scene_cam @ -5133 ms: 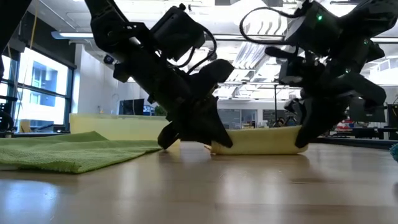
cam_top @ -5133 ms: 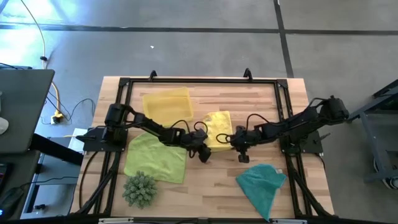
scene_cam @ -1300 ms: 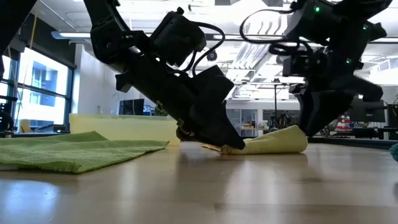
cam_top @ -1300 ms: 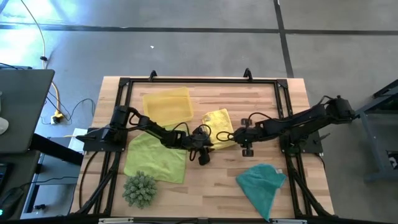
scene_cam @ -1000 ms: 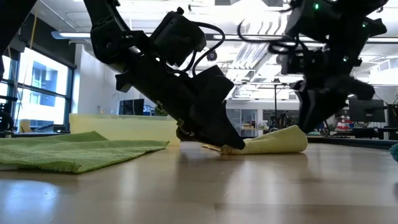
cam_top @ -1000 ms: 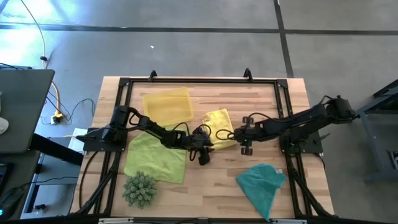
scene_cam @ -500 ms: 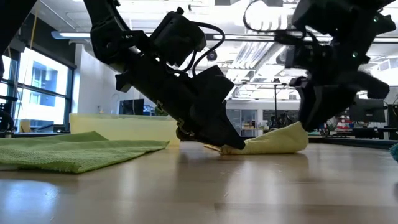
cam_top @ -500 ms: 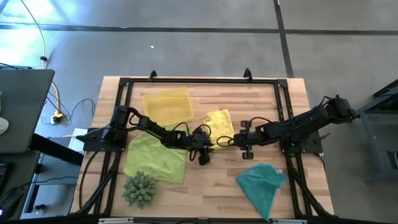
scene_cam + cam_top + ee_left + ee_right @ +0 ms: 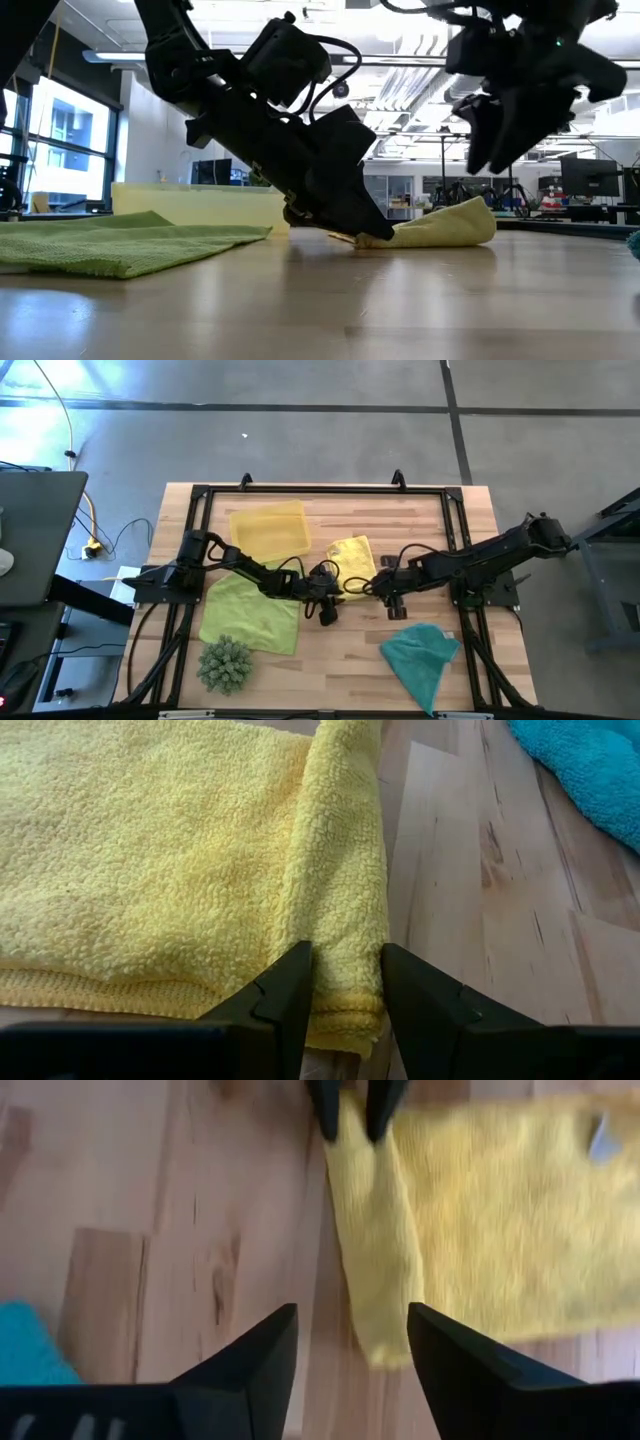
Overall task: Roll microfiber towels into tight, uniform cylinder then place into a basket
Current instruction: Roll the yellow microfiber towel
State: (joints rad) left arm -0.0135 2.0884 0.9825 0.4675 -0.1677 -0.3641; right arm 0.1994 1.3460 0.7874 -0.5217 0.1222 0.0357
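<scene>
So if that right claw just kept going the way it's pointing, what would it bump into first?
Most likely the rolled edge of the yellow towel, lying just ahead of the open right gripper. Beyond it, the left gripper pinches the roll's far end.

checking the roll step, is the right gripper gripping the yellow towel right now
No: the right gripper hangs open above the yellow towel, its end showing free between the fingers.

Wooden table point(image 9: 330, 650) on a grey concrete floor point(image 9: 300, 430). Far left, a tall window point(image 9: 60, 140); overhead, strip lights point(image 9: 400, 90). A yellow cable point(image 9: 88, 520) trails at left.
</scene>
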